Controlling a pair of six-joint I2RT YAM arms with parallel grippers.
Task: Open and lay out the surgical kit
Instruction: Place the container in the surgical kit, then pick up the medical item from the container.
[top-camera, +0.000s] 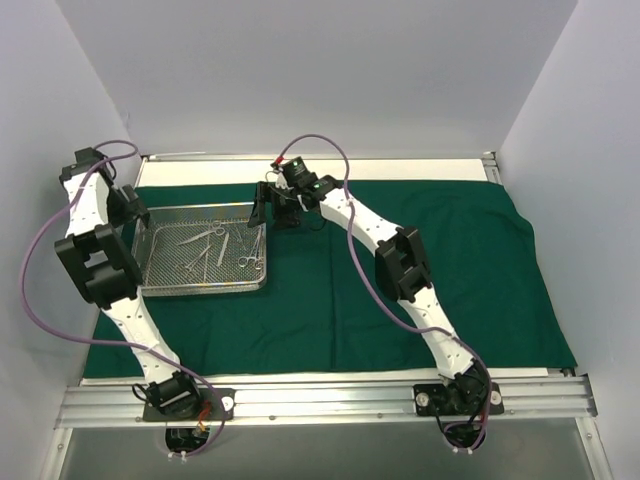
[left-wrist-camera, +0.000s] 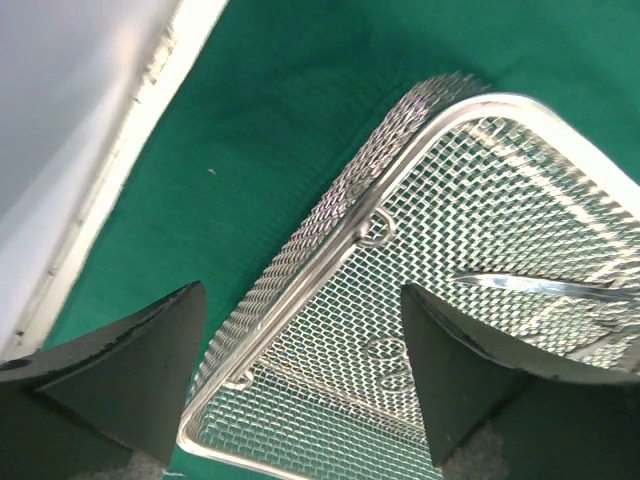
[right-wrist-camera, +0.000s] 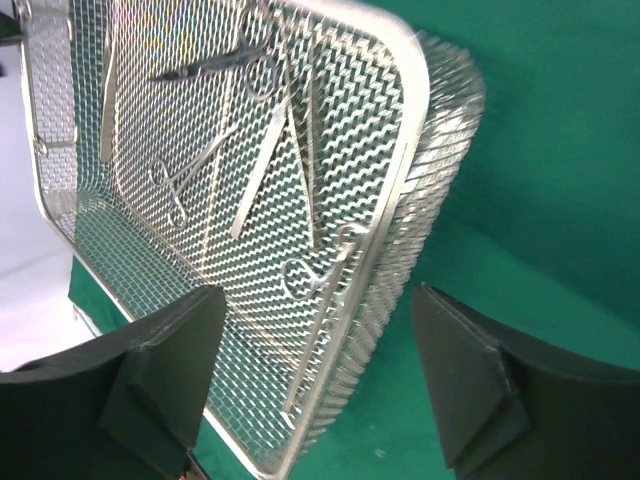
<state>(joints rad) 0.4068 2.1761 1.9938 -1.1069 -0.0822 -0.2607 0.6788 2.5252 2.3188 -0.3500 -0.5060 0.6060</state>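
Several slim steel instruments (top-camera: 203, 237) lie in a rectangular wire-mesh tray (top-camera: 165, 262)

wire tray (top-camera: 200, 286) blocks lt side, green cloth (top-camera: 450, 270) to rt bare, white wall (top-camera: 40, 120) near tray's lt end

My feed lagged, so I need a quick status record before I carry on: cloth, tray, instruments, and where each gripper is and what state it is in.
cloth: dark green, spread open and flat
tray: silver wire mesh, resting on the cloth at the left
instruments: several slim steel pieces lying loose inside the tray, none on the cloth
left gripper: open, jaws straddling the tray's left end wall, not clamped
right gripper: open, jaws straddling the tray's right end wall, not clamped
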